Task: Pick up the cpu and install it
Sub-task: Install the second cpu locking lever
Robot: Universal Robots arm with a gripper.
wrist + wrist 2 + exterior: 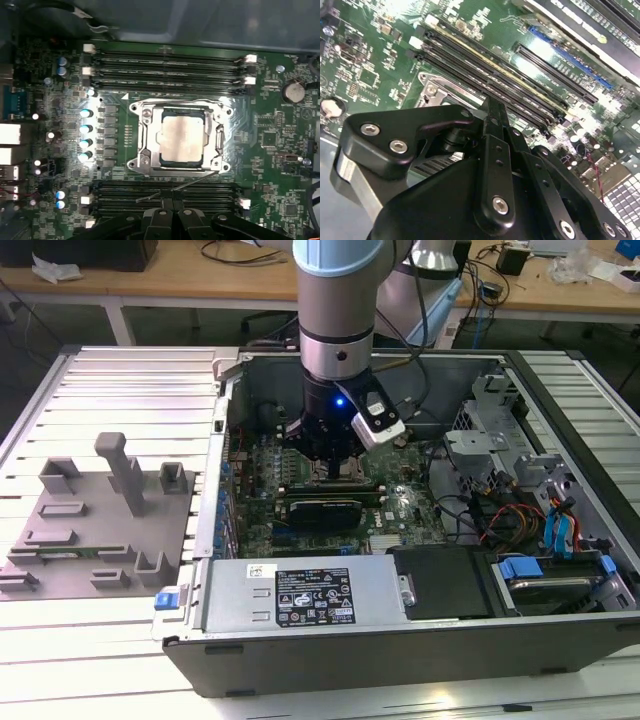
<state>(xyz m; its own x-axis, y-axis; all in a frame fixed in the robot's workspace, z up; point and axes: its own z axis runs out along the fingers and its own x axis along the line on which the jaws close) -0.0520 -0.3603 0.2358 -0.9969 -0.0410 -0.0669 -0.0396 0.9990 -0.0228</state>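
Black pincer (172, 212), fingers pressed together on nothing in both wrist views, hangs over the motherboard (280, 150) inside the open computer case (560, 640), where the cpu (182, 136) already sits in its socket frame (145, 137) between memory slots (165, 62), so the placing looks done, grey fixture blocks (100, 510) lying aside.

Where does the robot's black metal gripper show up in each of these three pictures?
Exterior view: the black gripper hangs at the arm's end, down inside the open computer case.
Second wrist view: it looms close in the foreground, fingers shut.
First wrist view: its fingertips sit near the silver-white square cpu in its socket.
Shared landmark: the green motherboard.
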